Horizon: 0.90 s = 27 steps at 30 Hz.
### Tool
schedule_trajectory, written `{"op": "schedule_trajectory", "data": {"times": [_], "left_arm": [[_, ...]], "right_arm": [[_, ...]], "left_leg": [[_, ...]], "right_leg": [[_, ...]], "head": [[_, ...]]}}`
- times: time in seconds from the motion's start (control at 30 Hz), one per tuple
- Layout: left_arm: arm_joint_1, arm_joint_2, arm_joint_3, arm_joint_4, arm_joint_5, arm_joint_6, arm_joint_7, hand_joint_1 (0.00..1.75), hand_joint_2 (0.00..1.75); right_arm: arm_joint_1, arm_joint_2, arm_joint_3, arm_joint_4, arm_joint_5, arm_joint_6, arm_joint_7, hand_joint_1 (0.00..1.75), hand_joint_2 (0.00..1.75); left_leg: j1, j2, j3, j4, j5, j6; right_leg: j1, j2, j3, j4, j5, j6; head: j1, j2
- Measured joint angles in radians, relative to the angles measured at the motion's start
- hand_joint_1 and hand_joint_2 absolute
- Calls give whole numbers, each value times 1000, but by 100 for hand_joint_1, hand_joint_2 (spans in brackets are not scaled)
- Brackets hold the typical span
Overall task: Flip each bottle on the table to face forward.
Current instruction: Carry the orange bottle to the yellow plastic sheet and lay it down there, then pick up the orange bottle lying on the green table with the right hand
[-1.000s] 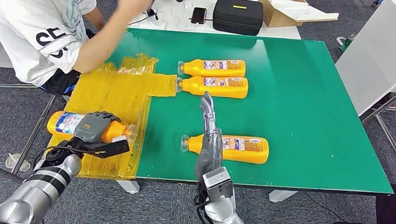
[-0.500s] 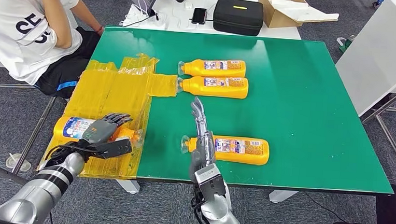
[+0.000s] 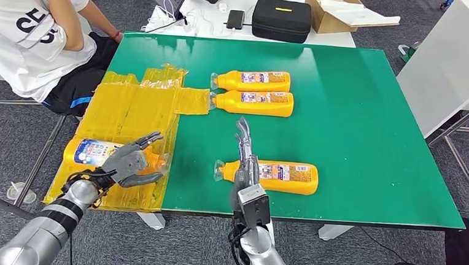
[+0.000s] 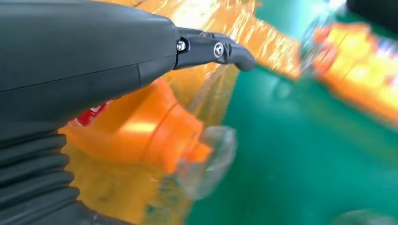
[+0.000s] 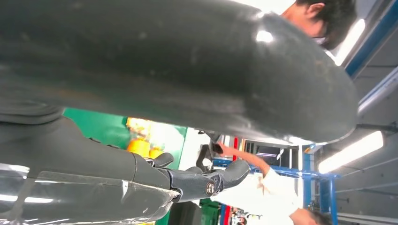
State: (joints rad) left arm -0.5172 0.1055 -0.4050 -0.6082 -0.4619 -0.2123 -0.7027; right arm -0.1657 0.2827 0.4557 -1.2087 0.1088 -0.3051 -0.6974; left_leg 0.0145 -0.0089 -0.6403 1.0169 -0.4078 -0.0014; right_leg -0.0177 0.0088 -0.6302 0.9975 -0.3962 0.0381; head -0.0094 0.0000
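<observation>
Orange bottles (image 3: 252, 81) with blue-and-white labels and clear caps lie on a green table (image 3: 356, 115), whose left edge carries glossy yellow film (image 3: 132, 111). Grey-and-silver hands (image 3: 129, 162) frame the scene; a person (image 3: 35, 28) wears a white shirt with black lettering.

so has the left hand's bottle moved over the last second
Yes, slightly. The bottle on the yellow sheet has shifted toward the green table, and the left hand over it now has its fingers spread instead of wrapped around it.
</observation>
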Motion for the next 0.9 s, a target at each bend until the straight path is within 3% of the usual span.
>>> {"op": "schedule_trajectory", "data": {"times": [0.07,0.2,0.4,0.57,0.9], "left_arm": [[32,-11,6,-45,104,77,0,0,175],[78,-73,101,-132,253,269,0,0,175],[136,-158,284,-290,261,463,0,0,175],[176,-186,380,-352,226,529,0,0,175],[206,-205,428,-357,172,595,1,0,175]], "right_arm": [[-3,-1,-4,8,46,-16,25,0,175],[-18,-19,-6,25,206,-55,150,0,175],[-44,-92,-11,42,444,-58,348,0,175],[-53,-173,-21,42,586,5,491,0,175],[-64,-290,-25,29,584,179,569,0,175]], "left_leg": [[0,0,0,0,0,0],[0,0,-1,0,0,0],[0,0,-1,0,0,0],[0,0,-1,0,0,0],[0,0,-2,0,0,0]], "right_leg": [[0,0,-1,0,0,0],[0,0,-1,0,0,0],[0,0,-1,0,0,0],[0,0,-1,0,0,0],[0,0,-1,0,0,0]], "head": [[0,0],[0,0],[0,0],[0,0],[0,0]]}}
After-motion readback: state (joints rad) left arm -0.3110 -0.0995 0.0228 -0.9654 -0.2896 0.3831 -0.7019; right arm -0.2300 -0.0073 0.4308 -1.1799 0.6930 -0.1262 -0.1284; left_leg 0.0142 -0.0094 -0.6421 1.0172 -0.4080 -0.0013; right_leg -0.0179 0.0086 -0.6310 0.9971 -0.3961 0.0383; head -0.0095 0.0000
